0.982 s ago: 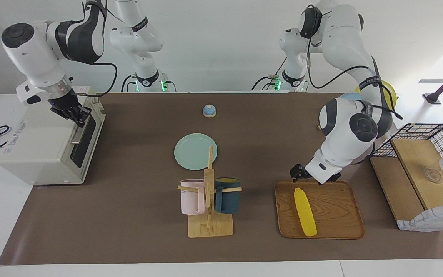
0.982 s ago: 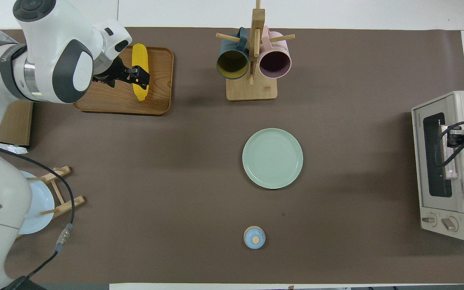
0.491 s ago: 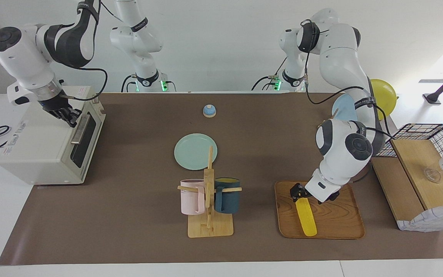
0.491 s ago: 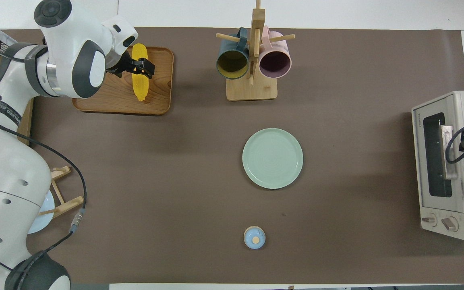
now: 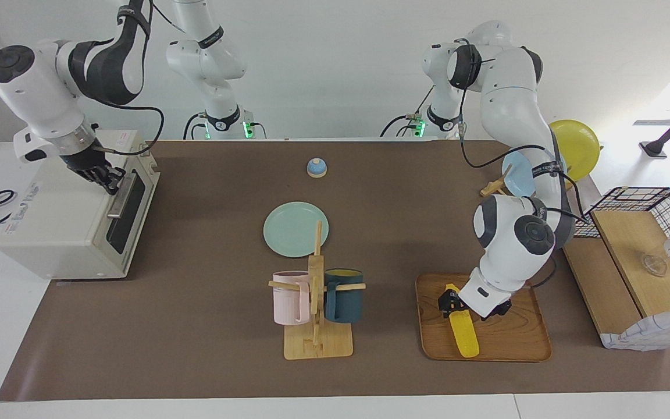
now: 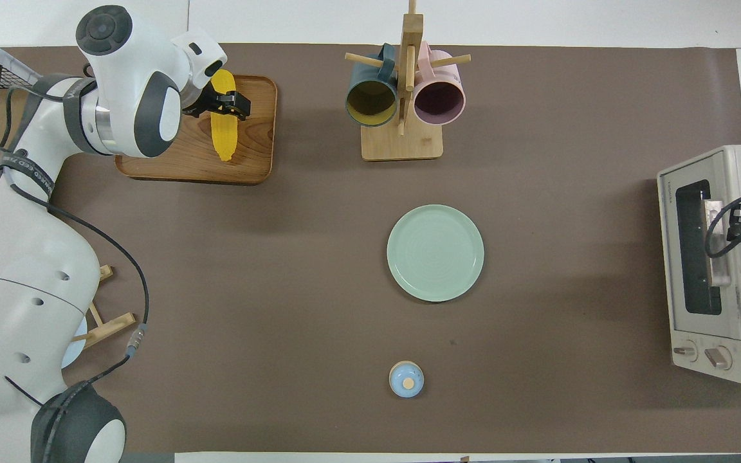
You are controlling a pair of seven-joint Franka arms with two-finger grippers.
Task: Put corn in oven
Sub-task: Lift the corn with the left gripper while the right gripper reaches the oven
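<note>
The left gripper (image 5: 454, 305) was spread wide around the corn (image 5: 463, 329), which lay on the wooden tray (image 5: 509, 331). The right gripper (image 5: 108, 180) was pinched closed at the oven (image 5: 67, 221) handle (image 5: 120, 195). The mug rack (image 5: 317, 326) stood beside the tray.

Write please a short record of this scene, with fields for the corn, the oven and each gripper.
corn: lying on the wooden tray
oven: at the right arm's end of the table, door closed
left gripper: open, straddling the corn
right gripper: shut, at the oven's door handle
</note>
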